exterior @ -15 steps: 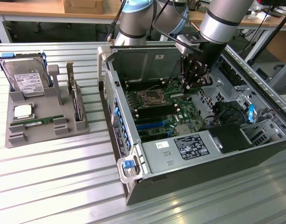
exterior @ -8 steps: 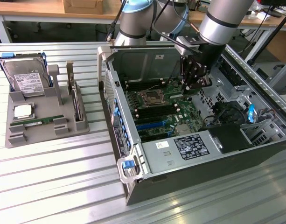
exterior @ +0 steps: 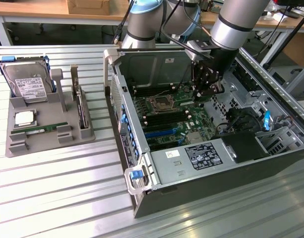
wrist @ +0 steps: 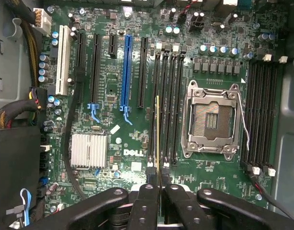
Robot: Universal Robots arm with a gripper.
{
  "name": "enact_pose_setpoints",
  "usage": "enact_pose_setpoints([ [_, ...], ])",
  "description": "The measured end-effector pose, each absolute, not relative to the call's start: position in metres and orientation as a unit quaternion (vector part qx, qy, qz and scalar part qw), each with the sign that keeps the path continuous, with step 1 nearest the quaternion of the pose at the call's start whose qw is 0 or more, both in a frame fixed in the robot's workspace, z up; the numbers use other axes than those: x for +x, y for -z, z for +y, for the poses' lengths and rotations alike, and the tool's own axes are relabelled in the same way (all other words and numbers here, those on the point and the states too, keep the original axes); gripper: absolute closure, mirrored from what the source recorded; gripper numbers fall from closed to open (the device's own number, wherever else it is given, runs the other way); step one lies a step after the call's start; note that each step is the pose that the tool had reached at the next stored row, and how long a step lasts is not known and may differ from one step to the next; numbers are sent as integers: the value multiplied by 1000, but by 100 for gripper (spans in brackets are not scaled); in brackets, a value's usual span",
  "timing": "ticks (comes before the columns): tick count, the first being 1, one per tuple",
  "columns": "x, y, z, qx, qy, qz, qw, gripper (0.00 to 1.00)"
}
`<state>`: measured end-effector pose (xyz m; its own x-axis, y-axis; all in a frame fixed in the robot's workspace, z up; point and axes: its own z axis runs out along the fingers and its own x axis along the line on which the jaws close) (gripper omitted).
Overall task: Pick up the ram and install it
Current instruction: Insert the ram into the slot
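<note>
Wrist view: gripper point(wrist: 158, 205) is pinching the ram point(wrist: 158, 136), seen edge-on, straight out in front of it over the black memory slots point(wrist: 167, 86) beside the processor socket point(wrist: 211, 120). A second stick point(exterior: 40, 130) lies on the grey tray point(exterior: 52, 145), well away from the gripper.

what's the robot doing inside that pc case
The robot arm's gripper is inside the open computer case, shut on a ram stick that the wrist view sees edge-on. The stick is lined up along the black memory slots beside the empty processor socket on the motherboard. I cannot tell whether it is seated. Another ram stick lies on the grey tray outside the case.
</note>
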<state>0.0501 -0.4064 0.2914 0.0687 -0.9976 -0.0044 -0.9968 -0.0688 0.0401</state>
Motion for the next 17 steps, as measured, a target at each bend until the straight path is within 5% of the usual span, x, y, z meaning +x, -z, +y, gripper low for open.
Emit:
enact_pose_setpoints([
  [17, 50, -282, -406, 731, 15, -682, 13, 88],
])
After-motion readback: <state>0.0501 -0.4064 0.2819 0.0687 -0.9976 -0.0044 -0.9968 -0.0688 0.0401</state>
